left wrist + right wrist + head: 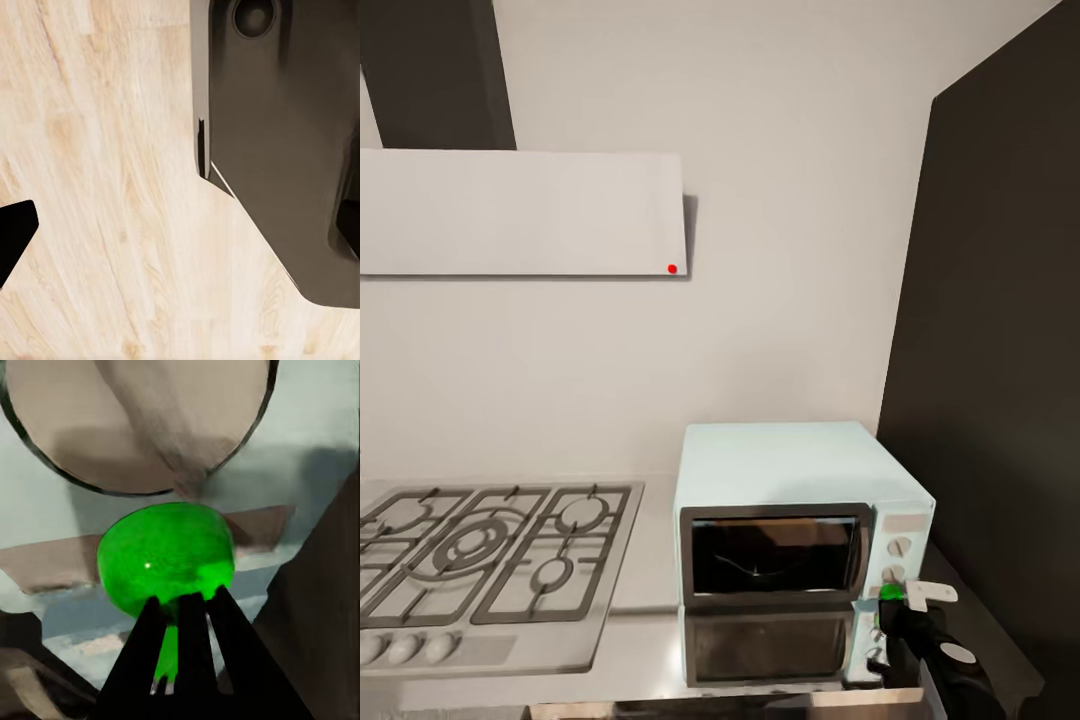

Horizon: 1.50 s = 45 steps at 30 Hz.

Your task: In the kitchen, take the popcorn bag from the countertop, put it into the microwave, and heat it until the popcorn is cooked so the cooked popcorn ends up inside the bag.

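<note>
Standing on the pale grey countertop (645, 560) near its right end, between the gas hob (485, 555) and the tall black cabinet (1000, 350), the microwave (800, 545) has its glass door (770, 645) shut, and the dark cavity behind it looks empty as far as I can tell. On the control panel at the right side sit two round knobs, and below them a green dot (891, 592) glows; the right wrist view meets it very close, as a green button (166, 556) just under the lower knob (139, 424). This button is small, hard and smooth, so I judge it needs a straight push on its middle, not a grasp, because a slanted touch may slip off. The right gripper (909, 596) comes up from the lower right corner of the head view and points at the panel, its tip at the dot; the dark fingers (187, 652) lie pressed together with almost no gap and hold nothing. The left gripper (15, 236) hangs low above a wooden floor (112, 187), and I cannot tell how its jaws stand.
</note>
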Available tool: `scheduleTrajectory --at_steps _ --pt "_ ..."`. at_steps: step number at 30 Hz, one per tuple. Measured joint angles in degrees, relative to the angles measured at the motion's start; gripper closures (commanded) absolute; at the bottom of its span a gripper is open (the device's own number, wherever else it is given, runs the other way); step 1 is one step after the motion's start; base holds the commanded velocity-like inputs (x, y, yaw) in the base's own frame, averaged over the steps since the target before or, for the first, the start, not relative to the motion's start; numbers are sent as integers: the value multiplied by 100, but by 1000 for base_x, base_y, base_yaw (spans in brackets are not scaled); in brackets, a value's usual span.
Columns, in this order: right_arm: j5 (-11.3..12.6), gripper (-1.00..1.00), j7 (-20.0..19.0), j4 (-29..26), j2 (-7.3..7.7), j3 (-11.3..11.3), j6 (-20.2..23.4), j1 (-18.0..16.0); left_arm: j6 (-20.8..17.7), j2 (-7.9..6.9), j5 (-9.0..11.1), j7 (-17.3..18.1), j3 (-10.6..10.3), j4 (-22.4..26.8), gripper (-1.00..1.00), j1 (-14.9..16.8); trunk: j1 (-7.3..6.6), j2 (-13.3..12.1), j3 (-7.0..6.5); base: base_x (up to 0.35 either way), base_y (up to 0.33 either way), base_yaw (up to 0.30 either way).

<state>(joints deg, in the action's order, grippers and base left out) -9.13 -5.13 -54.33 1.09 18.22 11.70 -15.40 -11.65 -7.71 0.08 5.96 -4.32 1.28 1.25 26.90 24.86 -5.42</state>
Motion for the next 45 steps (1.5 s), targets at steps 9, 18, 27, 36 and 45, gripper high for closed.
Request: scheduleTrajectory --at_steps 9,18,27,36,45 --pt "13 -100 -3 -33 0 -10 1 -3 1 0 0 3 -1 0 -100 0 -4 2 0 -165 0 0" --pt "7 -100 -8 -33 0 -20 -670 -3 1 0 0 3 -1 0 -100 0 -4 2 0 -1 0 0" --pt "9 -100 -12 67 0 -18 -1714 5 1 0 0 3 -1 0 -100 0 -1 2 0 -115 0 0" --pt "9 -100 -4 285 1 -19 -1728 5 1 0 0 2 -1 0 -100 0 0 2 -1 -304 0 0" --pt "11 -100 -4 297 1 -20 -1728 5 1 0 0 5 -1 0 -100 0 0 2 -1 -337 0 0"
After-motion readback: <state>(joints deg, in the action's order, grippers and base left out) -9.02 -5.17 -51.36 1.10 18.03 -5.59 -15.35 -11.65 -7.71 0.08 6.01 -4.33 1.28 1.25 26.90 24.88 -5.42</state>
